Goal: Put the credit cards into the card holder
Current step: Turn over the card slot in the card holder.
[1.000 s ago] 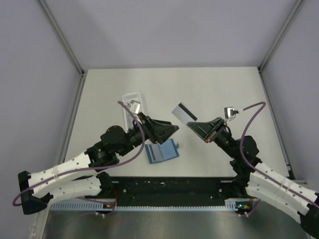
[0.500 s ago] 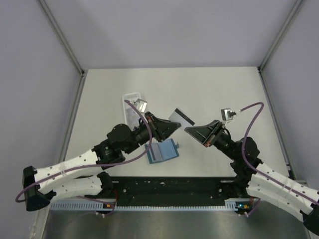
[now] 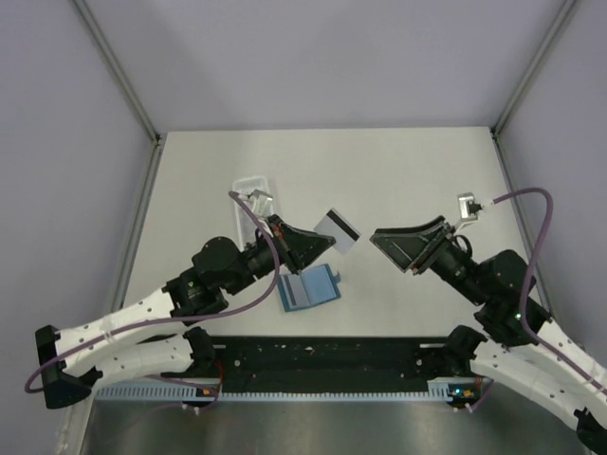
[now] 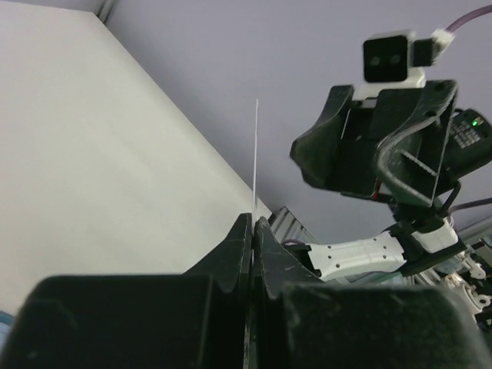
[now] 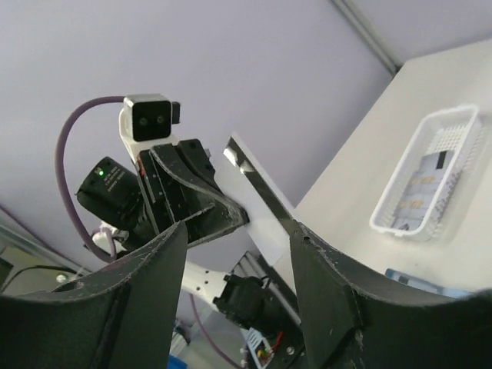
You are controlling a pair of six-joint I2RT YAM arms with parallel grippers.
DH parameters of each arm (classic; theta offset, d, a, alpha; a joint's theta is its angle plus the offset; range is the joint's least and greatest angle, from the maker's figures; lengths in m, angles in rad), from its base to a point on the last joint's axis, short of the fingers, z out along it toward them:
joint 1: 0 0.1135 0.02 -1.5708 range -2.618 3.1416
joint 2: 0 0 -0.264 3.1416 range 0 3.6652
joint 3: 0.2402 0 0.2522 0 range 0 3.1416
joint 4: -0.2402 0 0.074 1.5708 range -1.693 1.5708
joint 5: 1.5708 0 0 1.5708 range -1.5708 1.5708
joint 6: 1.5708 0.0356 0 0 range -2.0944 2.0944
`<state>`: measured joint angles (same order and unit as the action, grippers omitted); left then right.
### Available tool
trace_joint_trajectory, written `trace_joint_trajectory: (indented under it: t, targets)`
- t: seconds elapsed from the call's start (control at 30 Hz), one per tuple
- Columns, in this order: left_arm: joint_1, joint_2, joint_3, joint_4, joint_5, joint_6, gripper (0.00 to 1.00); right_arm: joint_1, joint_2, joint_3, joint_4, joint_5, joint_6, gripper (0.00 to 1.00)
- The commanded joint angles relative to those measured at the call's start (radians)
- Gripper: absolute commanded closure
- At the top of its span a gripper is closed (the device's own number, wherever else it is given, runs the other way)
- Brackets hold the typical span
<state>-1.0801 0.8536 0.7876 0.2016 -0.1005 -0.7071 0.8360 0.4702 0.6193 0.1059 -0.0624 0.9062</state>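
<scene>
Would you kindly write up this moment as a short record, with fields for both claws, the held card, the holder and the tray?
left claw: shut on the credit card
credit card: dark-striped, held off the table between the two claws
right claw: open, empty, apart from the card
card holder: lying open on the table, beside the left arm
white tray: far left of the table, with cards inside
</scene>
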Motion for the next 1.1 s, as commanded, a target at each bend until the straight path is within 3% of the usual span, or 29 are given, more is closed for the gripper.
trace_joint_trajectory:
  t: [0.0, 0.13, 0.3, 0.57, 0.9, 1.0, 1.07]
  targets:
    - [0.031, -0.015, 0.090, -0.117, 0.197, 0.069, 1.00, 0.012, 0.037, 0.175, -0.314, 0.035, -0.258, 0.43]
    - [0.039, 0.028, 0.163, -0.185, 0.470, 0.127, 1.00, 0.012, 0.122, 0.287, -0.417, -0.088, -0.377, 0.43]
    - [0.037, 0.048, 0.176, -0.169, 0.576, 0.143, 1.00, 0.014, 0.171, 0.312, -0.388, -0.292, -0.412, 0.43]
    - [0.040, 0.070, 0.222, -0.227, 0.599, 0.193, 1.00, 0.012, 0.173, 0.278, -0.345, -0.421, -0.395, 0.56]
    - [0.039, 0.087, 0.231, -0.228, 0.605, 0.205, 1.00, 0.012, 0.176, 0.273, -0.359, -0.468, -0.403, 0.74]
    - [0.040, 0.090, 0.228, -0.229, 0.604, 0.205, 1.00, 0.012, 0.185, 0.273, -0.361, -0.484, -0.402, 0.96]
    - [0.039, 0.087, 0.226, -0.237, 0.588, 0.210, 1.00, 0.012, 0.185, 0.270, -0.359, -0.488, -0.403, 1.00]
